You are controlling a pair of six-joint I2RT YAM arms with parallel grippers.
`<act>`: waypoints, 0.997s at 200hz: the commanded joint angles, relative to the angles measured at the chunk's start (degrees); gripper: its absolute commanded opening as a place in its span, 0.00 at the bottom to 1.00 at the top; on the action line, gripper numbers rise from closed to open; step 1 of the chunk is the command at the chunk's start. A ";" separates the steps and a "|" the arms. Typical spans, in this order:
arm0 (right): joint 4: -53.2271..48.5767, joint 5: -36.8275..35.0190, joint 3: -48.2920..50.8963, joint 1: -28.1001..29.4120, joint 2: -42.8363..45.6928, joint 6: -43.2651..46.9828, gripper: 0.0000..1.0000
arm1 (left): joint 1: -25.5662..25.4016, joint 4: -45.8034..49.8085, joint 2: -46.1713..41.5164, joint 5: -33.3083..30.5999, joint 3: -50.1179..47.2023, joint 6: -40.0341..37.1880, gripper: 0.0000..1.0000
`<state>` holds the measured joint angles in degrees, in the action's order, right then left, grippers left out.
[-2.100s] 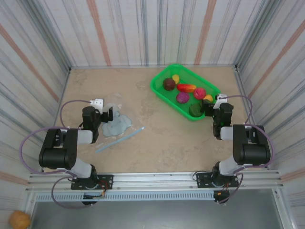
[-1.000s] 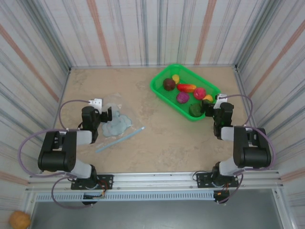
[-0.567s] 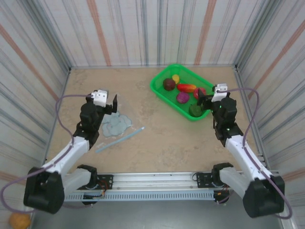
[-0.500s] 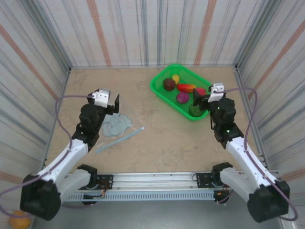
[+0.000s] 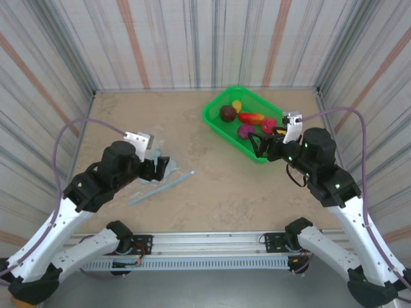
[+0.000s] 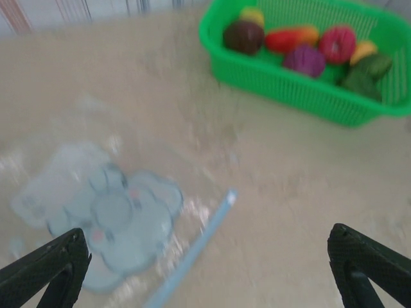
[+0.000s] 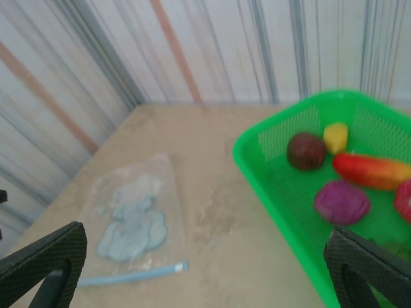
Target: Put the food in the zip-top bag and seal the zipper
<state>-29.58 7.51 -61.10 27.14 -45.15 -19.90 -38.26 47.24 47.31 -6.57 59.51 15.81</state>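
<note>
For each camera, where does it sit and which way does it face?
Top external: above and behind the bases, looking down on the table; both arms show, left gripper near the bag, right gripper by the green tray.
Left wrist: on the left arm, facing forward-down over bag toward tray; its fingers at the bottom corners.
Right wrist: on the right arm, facing the far-left corner; its fingers at the bottom corners.
Shared: both wrist views show bag, zipper and food in the tray.

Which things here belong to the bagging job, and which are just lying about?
Belongs to the job:
- toy food, in the green tray
- clear bag, flat on the table
- blue zipper strip along its mouth

Just there:
- green tray, merely holding the food
- metal rail at the near edge
</note>
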 commanded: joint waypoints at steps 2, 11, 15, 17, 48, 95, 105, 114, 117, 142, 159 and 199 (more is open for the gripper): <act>-5.88 6.12 2.64 2.59 1.40 -4.14 0.99 | 0.90 12.14 4.35 17.03 -0.72 9.48 0.99; -5.70 7.78 3.51 3.99 2.39 -2.79 0.99 | 0.97 12.07 5.88 18.71 -2.20 11.30 0.99; -6.01 8.09 3.54 4.50 2.36 -2.51 1.00 | 1.06 11.62 6.57 19.08 -3.01 11.72 0.99; -6.30 8.50 3.49 4.70 2.24 -2.40 0.99 | 1.19 11.37 6.88 19.28 -3.55 11.83 0.99; -8.71 10.20 4.07 6.97 -1.28 -1.72 0.89 | 8.88 4.14 15.57 28.17 -9.22 11.47 0.99; -5.32 10.59 8.89 8.11 -1.39 -2.99 0.86 | 10.71 -2.83 31.87 27.05 -6.52 7.35 0.99; -4.08 11.17 9.98 8.28 -0.92 -3.37 0.86 | 10.34 -3.64 34.52 25.47 -5.41 6.84 0.99; -3.18 11.64 10.78 8.37 -0.82 -3.71 0.85 | 9.80 -3.48 36.62 22.53 -4.00 6.15 0.99; -2.93 11.74 11.02 8.45 -0.82 -3.81 0.85 | 9.64 -3.50 37.28 21.38 -3.59 5.86 0.99; -0.24 12.58 13.22 9.61 -1.21 -5.91 0.82 | 9.96 -3.56 43.28 15.93 -0.94 4.33 0.99; -0.09 12.83 14.08 11.69 -1.44 -6.42 0.79 | 9.95 -4.09 46.56 16.91 0.40 3.55 0.98; -5.29 14.89 12.97 13.54 -0.71 -6.47 0.78 | 9.87 -8.37 51.64 28.33 1.68 4.46 0.97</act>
<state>-31.77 19.79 -47.44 40.23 -46.78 -25.08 -28.25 42.19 97.56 13.91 60.31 20.80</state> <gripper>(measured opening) 0.786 0.972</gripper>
